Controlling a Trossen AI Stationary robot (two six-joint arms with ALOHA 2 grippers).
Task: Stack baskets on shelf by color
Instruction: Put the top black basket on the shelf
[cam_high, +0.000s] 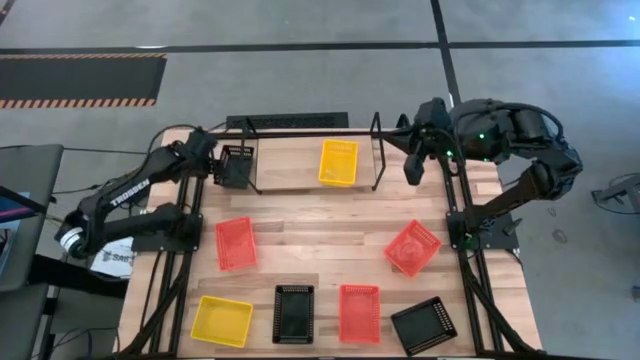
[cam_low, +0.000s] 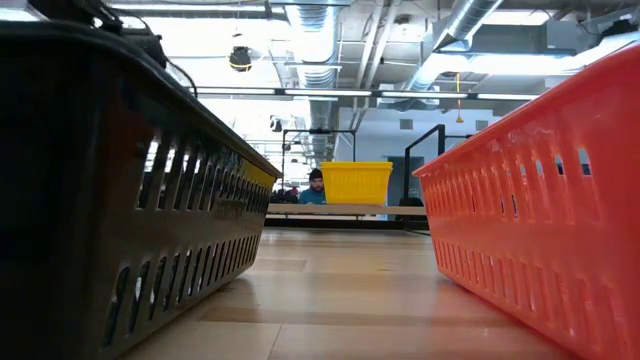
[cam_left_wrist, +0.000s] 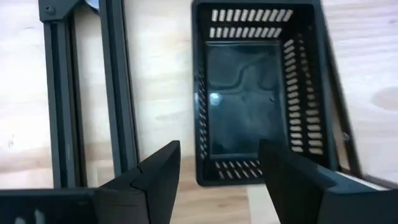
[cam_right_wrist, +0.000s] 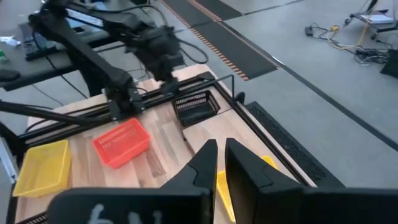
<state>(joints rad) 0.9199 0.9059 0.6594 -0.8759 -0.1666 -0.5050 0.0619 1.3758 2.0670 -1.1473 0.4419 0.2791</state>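
Observation:
A black basket (cam_high: 237, 167) (cam_left_wrist: 261, 93) rests on its bottom at the left end of the shelf (cam_high: 310, 133), beside the end loop. My left gripper (cam_high: 216, 162) (cam_left_wrist: 217, 180) hovers open over that basket's near end wall, with no touch that I can see. A yellow basket (cam_high: 338, 162) (cam_low: 355, 183) sits on the shelf, right of its middle. My right gripper (cam_high: 412, 166) (cam_right_wrist: 221, 158) hangs high off the shelf's right end, its fingers a narrow gap apart with nothing between them.
Loose on the wooden table lie three red baskets (cam_high: 235, 243) (cam_high: 412, 247) (cam_high: 359, 312), a yellow one (cam_high: 222, 320) and two black ones (cam_high: 293, 313) (cam_high: 423, 325). The black frame rails (cam_high: 190, 240) run along both table sides. A person (cam_low: 315, 185) sits far behind.

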